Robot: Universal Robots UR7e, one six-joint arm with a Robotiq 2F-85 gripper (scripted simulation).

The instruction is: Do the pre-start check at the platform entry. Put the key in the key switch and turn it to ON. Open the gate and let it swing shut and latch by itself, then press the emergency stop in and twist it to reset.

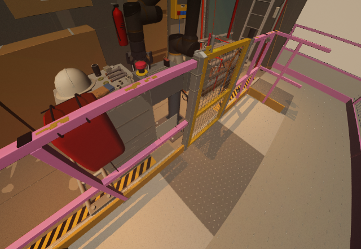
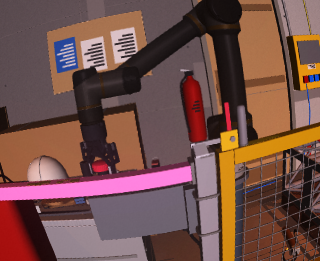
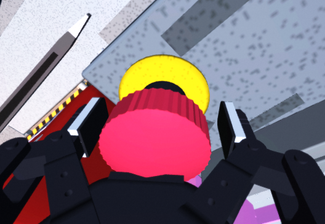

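Observation:
On the grey control box behind the pink rail, the red emergency stop (image 1: 140, 65) (image 2: 100, 166) (image 3: 157, 134) stands on its yellow ring (image 3: 164, 78). Its ribbed red cap sits between my fingers. The key switch (image 1: 166, 62) stands on the same box, to the right of the button. The yellow mesh gate (image 1: 219, 88) (image 2: 281, 198) hangs closed against its grey post. My gripper (image 1: 139, 60) (image 2: 100, 158) (image 3: 157, 125) points down over the red button. It is open and holds nothing.
The pink guard rail (image 1: 96, 103) runs in front of the control box. A white hard hat (image 1: 71, 81), a red bag (image 1: 84, 135) and a tool tray (image 1: 113, 74) sit left of the box. A red fire extinguisher (image 1: 119, 24) hangs on the wall behind.

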